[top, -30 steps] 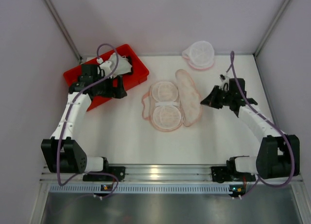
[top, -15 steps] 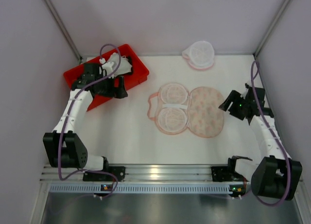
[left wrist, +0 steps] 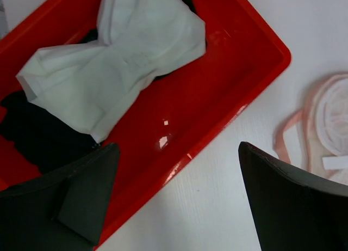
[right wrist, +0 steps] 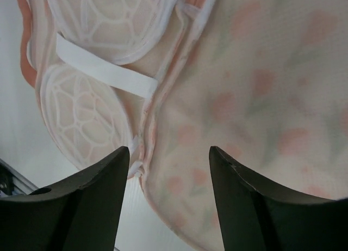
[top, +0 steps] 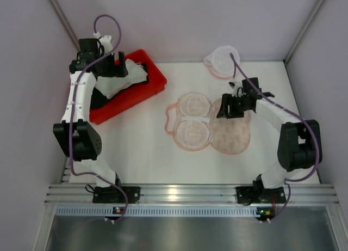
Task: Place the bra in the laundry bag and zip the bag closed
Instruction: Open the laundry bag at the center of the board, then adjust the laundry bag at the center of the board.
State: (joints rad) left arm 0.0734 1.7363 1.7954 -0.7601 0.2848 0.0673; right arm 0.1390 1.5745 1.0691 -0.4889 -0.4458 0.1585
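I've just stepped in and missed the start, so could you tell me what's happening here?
The left gripper hangs open over the red bin, where the black bra lies partly under a white garment. The right gripper, jaws apart, is above the peach patterned laundry bag lying open mid-table. Another mesh item sits at the far edge, untouched; nothing is held.

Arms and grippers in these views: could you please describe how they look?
The left arm and right arm have white links between bulky black joints, with a purple cable looped along each. The left gripper and right gripper have broad, wedge-shaped matte black fingers.
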